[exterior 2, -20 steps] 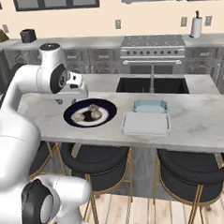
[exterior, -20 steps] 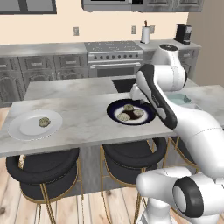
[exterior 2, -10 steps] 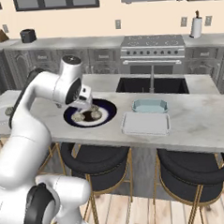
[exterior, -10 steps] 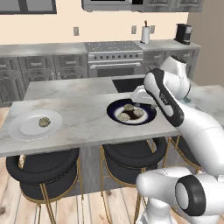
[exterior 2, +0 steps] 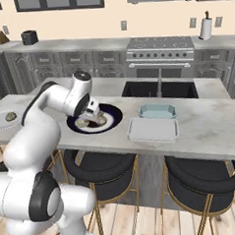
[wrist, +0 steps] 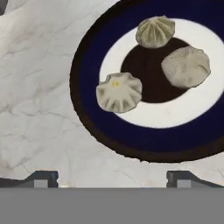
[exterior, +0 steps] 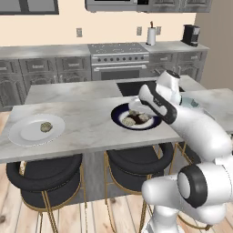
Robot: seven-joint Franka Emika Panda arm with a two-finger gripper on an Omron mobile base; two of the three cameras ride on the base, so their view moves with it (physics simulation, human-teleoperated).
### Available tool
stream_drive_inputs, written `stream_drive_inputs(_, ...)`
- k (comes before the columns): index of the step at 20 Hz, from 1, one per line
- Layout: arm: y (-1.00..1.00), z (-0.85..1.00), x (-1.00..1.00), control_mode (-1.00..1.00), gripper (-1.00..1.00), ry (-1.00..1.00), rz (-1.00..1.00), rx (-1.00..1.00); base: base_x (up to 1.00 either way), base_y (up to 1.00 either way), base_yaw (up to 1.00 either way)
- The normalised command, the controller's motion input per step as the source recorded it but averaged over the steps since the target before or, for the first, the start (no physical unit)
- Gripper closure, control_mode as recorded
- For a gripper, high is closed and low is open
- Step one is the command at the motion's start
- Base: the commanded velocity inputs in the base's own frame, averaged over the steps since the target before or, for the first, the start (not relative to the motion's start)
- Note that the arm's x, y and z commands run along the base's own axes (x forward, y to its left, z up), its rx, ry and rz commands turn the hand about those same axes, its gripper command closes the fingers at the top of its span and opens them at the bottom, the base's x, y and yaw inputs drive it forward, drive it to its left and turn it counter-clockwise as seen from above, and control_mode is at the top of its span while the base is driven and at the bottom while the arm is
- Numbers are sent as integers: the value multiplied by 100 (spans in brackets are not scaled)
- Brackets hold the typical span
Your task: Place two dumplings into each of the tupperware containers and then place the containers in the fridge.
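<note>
Arm lowered over dark-blue plate (wrist: 87,118); fingers (wrist: 43,178) spread, released; three dumplings (wrist: 119,92) on plate.

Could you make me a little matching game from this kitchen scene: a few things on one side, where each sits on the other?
Things:
1. three dumplings
2. single dumpling
3. teal tub
4. pincer

Places:
A. on the white plate
B. open, above the dark-blue plate
C. behind the whitish tub
D. on the dark-blue plate

Pairs: 1-D, 2-A, 3-C, 4-B
</note>
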Motion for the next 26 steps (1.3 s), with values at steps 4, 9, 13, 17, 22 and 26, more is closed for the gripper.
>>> stream_drive_inputs(4,0,-41,58,-100,-100,5,-8,3,0,0,0)
stream_drive_inputs(9,2,-33,64,-100,-100,1,-6,3,0,0,0)
stream_drive_inputs(13,3,-36,52,-100,-100,1,-6,0,0,0,0)
stream_drive_inputs(17,10,-31,39,-100,-100,0,-6,0,0,0,0)
stream_drive_inputs(22,29,-34,22,-100,-100,0,-3,0,0,0,0)
stream_drive_inputs(26,6,-41,17,-100,-100,0,-4,0,0,0,0)
